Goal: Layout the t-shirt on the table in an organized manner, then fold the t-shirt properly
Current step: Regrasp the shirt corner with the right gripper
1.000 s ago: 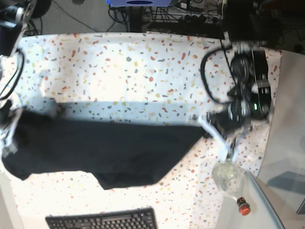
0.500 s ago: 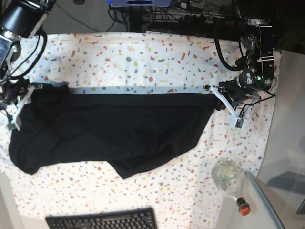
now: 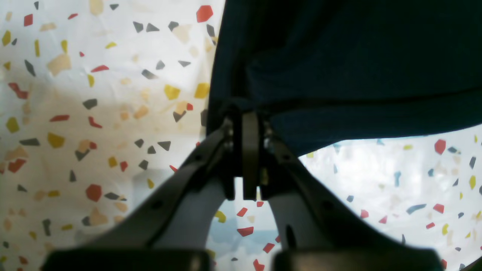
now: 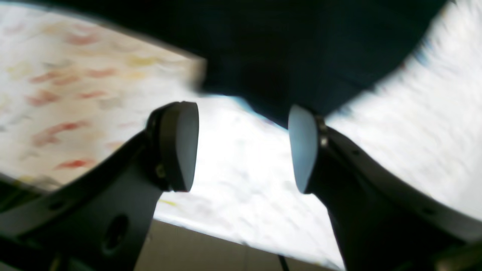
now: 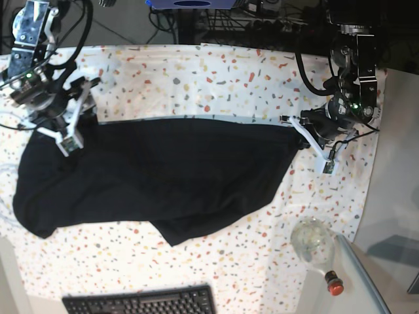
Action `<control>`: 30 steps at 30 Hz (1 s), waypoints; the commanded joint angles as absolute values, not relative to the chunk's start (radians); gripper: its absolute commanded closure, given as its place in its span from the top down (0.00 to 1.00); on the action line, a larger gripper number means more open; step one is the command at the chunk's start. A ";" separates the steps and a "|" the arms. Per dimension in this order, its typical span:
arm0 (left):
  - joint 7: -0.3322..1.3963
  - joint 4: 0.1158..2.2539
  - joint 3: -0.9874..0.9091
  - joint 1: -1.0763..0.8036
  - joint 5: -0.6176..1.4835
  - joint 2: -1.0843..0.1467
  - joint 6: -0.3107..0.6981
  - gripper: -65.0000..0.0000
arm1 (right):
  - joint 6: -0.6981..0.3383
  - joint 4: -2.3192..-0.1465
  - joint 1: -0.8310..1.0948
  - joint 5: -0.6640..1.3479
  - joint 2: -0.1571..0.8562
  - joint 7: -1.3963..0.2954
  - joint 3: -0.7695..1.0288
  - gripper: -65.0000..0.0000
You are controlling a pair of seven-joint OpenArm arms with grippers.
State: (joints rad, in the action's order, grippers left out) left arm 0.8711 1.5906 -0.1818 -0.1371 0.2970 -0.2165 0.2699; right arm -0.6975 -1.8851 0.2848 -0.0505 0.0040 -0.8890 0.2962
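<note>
T-shirt [image 5: 157, 180] spread dark across table [image 5: 196, 78], top edge pulled near straight, lower hem uneven with 1 flap sagging toward keyboard [image 5: 141, 302]. Layout looks partly done; smoothing and all folds left, by my reading. Left gripper [image 3: 250, 130], at shirt's right corner in base view, fingers pressed together, pinching shirt edge. Right gripper [image 4: 243, 146], at shirt's upper-left corner in base view, fingers [image 4: 180, 145] spread, nothing between them; shirt edge lies just beyond tips, free on table.

Base looks straight down; wrist cameras sit close, sharing the t-shirt [image 5: 157, 176]
</note>
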 commanded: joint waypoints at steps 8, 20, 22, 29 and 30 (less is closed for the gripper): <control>0.854 1.606 -0.189 -0.130 0.303 -0.226 0.272 0.00 | -0.698 -1.787 0.234 -0.048 0.015 -0.832 0.154 0.28; 0.854 1.606 -0.197 -0.131 0.303 -0.231 0.272 0.00 | -0.698 -1.343 0.127 -0.048 0.137 -0.688 0.369 0.00; 0.854 1.606 -0.196 -0.133 0.302 -0.231 0.272 0.00 | -0.698 -1.339 0.131 -0.048 0.162 -0.691 0.421 0.00; 0.854 1.606 -0.186 -0.133 0.302 -0.229 0.272 0.00 | -0.698 -1.782 0.306 -0.048 0.096 -0.794 0.334 0.00; 0.854 1.607 -0.186 -0.133 0.302 -0.229 0.272 0.00 | -0.698 -1.842 0.321 -0.053 0.081 -0.794 0.306 0.00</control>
